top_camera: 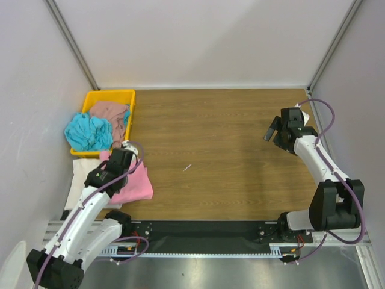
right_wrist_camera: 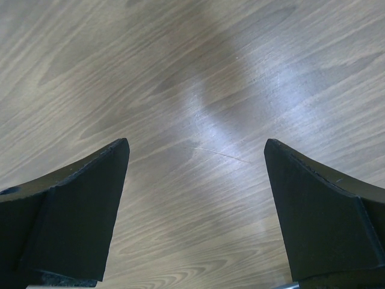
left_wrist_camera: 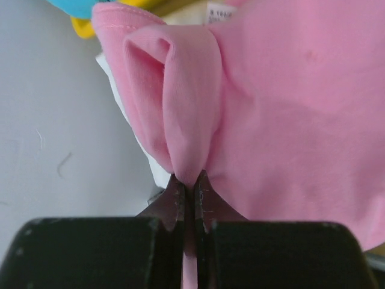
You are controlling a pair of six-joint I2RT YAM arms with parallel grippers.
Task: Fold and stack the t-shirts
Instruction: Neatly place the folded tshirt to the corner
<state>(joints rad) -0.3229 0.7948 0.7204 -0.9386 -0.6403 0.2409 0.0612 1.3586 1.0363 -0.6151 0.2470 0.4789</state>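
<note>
My left gripper clamps a fold of the pink t-shirt, an unreadable white tag beyond my fingertips; my right gripper gapes wide.

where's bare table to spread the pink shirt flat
The wood table is bare from the pink t-shirt across to the right pincer, and back to the far wall. The left edge is crowded: yellow tray, turquoise t-shirt, left pincer.

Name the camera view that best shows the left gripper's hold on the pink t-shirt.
Left wrist: the left gripper is shut on a pinched fold of the pink t-shirt, seen close up. Top external shows the shirt from above, with the grip itself hidden. Right wrist shows only the table.
</note>
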